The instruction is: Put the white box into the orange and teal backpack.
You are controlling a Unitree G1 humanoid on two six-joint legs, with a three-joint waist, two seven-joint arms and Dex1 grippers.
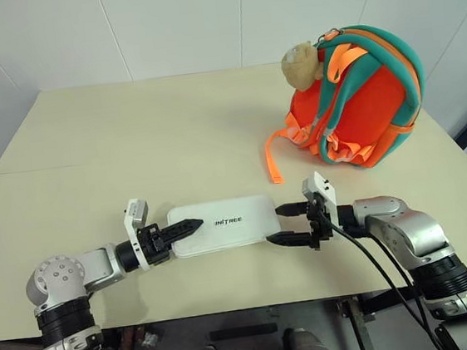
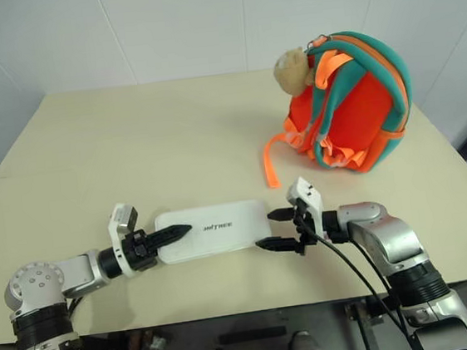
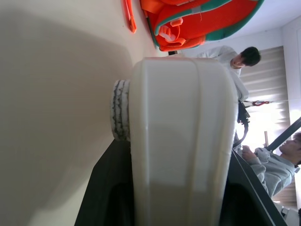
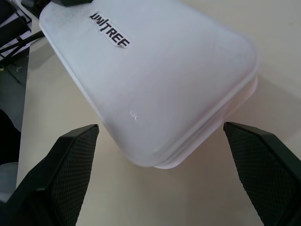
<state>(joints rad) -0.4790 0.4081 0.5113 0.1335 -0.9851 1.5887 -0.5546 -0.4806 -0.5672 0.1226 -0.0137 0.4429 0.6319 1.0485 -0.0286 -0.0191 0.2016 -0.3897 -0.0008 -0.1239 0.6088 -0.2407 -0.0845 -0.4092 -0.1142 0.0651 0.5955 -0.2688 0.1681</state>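
Left eye view: the white box [image 1: 222, 224] is held level a little above the table [image 1: 130, 144], near its front edge, its long axis running side to side between the two arms; the left claw [image 1: 181, 228] is at the box's left end, one black finger lying over the top of that end, and in the left wrist view the box end sits between the fingers [image 3: 120, 115], so the claw looks closed on it, though how firmly I cannot tell; the right claw [image 1: 285, 224] is at the opposite end, spread wide with one finger on each side of the box's right corner and not touching it, holding nothing; both claws are about equally near, each at its own end; the orange and teal backpack [image 1: 360, 103] stands well apart, farther back and to the right, straps facing the robot, a beige plush toy [image 1: 301, 61] at its top; the box must therefore travel back and rightward; whether the bag is open cannot be seen. The box top carries dark lettering, "UNITREE" [image 4: 110, 29], read most clearly in the right wrist view.
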